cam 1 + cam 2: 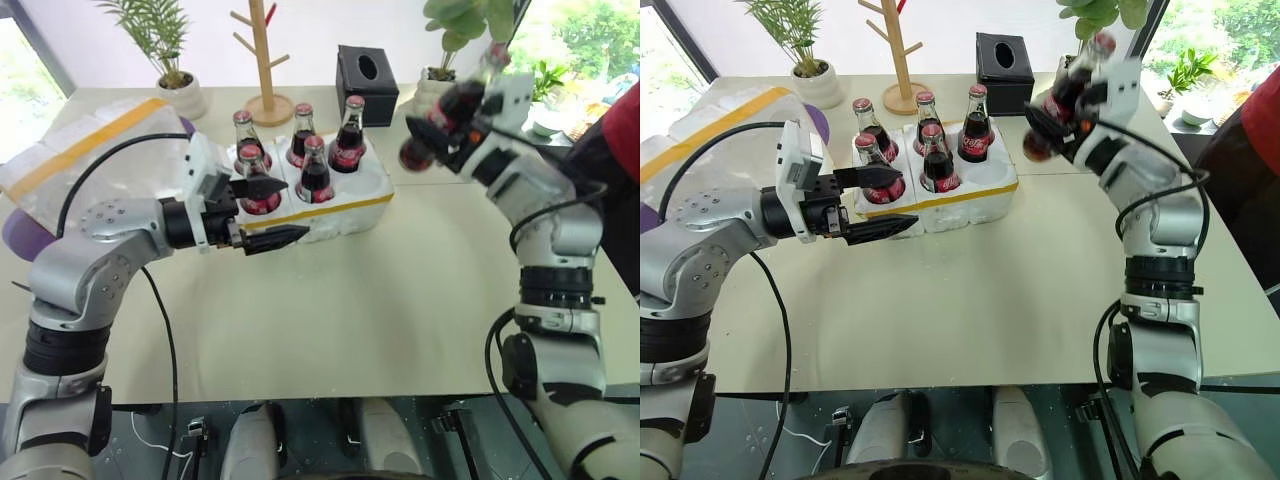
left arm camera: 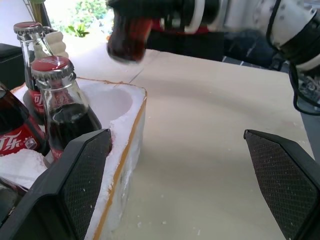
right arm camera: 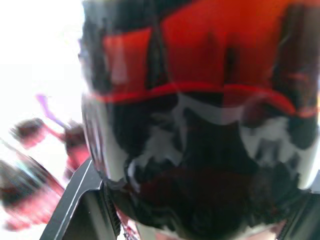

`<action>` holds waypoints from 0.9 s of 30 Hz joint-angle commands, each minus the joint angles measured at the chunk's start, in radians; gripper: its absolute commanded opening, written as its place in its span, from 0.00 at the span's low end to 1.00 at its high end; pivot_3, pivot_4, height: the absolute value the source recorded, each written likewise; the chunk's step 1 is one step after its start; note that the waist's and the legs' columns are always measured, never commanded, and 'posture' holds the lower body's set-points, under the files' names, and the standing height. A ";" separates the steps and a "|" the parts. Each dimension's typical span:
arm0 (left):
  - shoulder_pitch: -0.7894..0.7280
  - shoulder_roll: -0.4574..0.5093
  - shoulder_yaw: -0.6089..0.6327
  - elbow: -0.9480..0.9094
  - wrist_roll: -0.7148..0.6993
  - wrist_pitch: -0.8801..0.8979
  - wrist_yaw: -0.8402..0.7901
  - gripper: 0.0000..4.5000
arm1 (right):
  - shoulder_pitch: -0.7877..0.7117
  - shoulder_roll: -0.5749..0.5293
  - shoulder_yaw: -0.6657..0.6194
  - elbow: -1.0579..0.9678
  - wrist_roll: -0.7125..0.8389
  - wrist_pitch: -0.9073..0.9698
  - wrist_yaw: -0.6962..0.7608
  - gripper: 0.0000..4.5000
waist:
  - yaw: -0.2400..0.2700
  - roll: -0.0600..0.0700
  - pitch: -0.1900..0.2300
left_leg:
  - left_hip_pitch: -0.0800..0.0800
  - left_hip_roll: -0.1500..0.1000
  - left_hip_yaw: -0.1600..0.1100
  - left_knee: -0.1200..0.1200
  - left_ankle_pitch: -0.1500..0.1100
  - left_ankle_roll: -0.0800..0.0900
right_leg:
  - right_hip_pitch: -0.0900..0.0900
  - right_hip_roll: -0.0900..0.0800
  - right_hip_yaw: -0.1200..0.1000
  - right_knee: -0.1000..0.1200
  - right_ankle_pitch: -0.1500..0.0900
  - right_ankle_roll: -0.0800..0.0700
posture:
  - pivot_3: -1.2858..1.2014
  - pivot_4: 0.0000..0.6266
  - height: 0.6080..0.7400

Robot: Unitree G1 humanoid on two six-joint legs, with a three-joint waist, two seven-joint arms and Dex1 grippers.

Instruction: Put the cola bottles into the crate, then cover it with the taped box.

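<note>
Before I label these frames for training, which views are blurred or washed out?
Right wrist view: the held cola bottle is smeared and out of focus, the background blown out white. Both eye views: that bottle in the right gripper is motion-blurred and the windows glare, while the crate is sharp. Left wrist view: the bottle's base overhead is blurred.

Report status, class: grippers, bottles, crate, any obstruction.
Right gripper shut on sixth cola bottle, held tilted above the table. Left gripper open beside crate. Five bottles seated, one well free. Nothing blocking.
</note>
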 commanded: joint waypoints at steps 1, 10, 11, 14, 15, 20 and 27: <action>-0.018 0.002 0.023 -0.024 -0.008 -0.010 0.005 1.00 | -0.045 0.011 0.022 -0.032 0.018 0.015 0.011 0.61 | 0.003 0.000 0.000 | 0.000 0.000 0.000 0.000 0.000 0.000 | 0.000 0.000 0.000 0.000 0.000 0.000 | 0.52 0.24 1.00; -0.018 0.006 0.033 -0.022 -0.004 -0.017 0.016 1.00 | -0.035 0.052 0.168 0.074 -0.091 -0.037 0.057 0.61 | 0.006 0.000 0.000 | -0.002 -0.001 0.001 0.000 0.000 0.000 | -0.001 -0.001 0.000 -0.001 0.000 0.000 | 0.52 0.24 1.00; -0.017 0.008 0.034 -0.022 -0.004 -0.017 0.017 1.00 | -0.031 0.054 0.178 0.081 -0.100 -0.042 0.064 0.61 | 0.005 0.000 0.000 | -0.002 -0.001 0.001 0.000 0.000 0.000 | -0.001 -0.001 0.000 -0.001 0.000 0.000 | 0.52 0.24 1.00; -0.008 0.014 0.041 -0.025 -0.005 -0.016 0.018 1.00 | -0.033 0.071 0.224 0.156 -0.155 -0.074 0.061 0.61 | 0.002 0.000 0.000 | -0.002 -0.001 0.001 0.000 0.000 0.000 | -0.001 -0.001 0.000 -0.001 0.000 0.000 | 0.52 0.24 1.00; -0.006 0.015 0.044 -0.027 -0.007 -0.015 0.018 1.00 | -0.038 0.078 0.242 0.194 -0.180 -0.090 0.057 0.61 | 0.002 0.000 0.000 | -0.001 -0.001 0.001 0.000 0.000 0.000 | -0.001 -0.001 0.000 -0.001 0.000 0.000 | 0.52 0.24 1.00; -0.009 0.013 0.047 -0.031 -0.013 -0.011 0.025 1.00 | -0.060 0.096 0.290 0.348 -0.268 -0.149 0.060 0.92 | 0.002 -0.002 -0.001 | -0.001 -0.001 0.001 0.000 0.000 0.000 | 0.000 -0.001 0.000 0.000 0.000 0.000 | 0.52 0.24 1.00; -0.001 0.057 0.110 -0.059 -0.037 0.013 0.038 1.00 | -0.038 0.047 0.235 0.191 -0.229 -0.072 0.104 0.99 | 0.002 -0.002 -0.001 | 0.000 -0.001 0.001 0.000 0.000 0.000 | 0.001 -0.001 0.000 0.000 0.000 0.000 | 0.52 0.24 1.00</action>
